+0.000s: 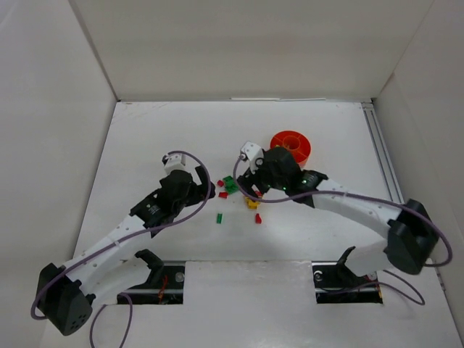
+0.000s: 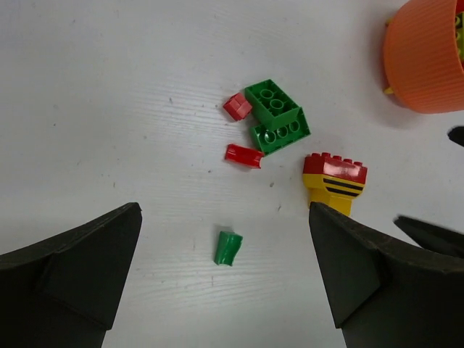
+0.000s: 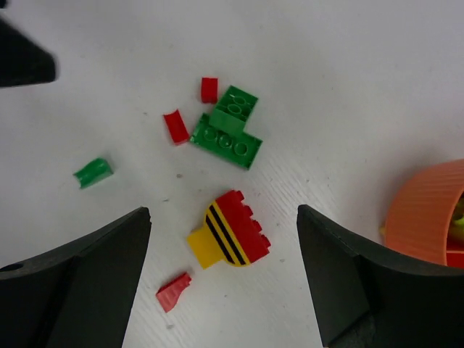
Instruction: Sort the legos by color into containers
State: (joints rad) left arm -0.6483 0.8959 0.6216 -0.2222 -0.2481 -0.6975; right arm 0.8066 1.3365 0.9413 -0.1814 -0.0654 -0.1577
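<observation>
The orange bowl (image 1: 290, 145) stands behind my right gripper (image 1: 251, 193); its ribbed wall shows in both wrist views (image 2: 424, 58) (image 3: 428, 217). Loose legos lie between the arms. Two joined green bricks (image 2: 275, 116) (image 3: 228, 130) have two small red pieces (image 2: 243, 155) beside them. A red and yellow striped piece (image 3: 230, 233) lies between the open fingers of my right gripper (image 3: 223, 217), with a red chip (image 3: 174, 291) next to it. My left gripper (image 2: 223, 217) is open above a small green piece (image 2: 228, 248).
White walls close in the table on the left, back and right. A metal rail (image 1: 384, 156) runs along the right side. My left gripper (image 1: 204, 178) and the right gripper are close together over the lego cluster.
</observation>
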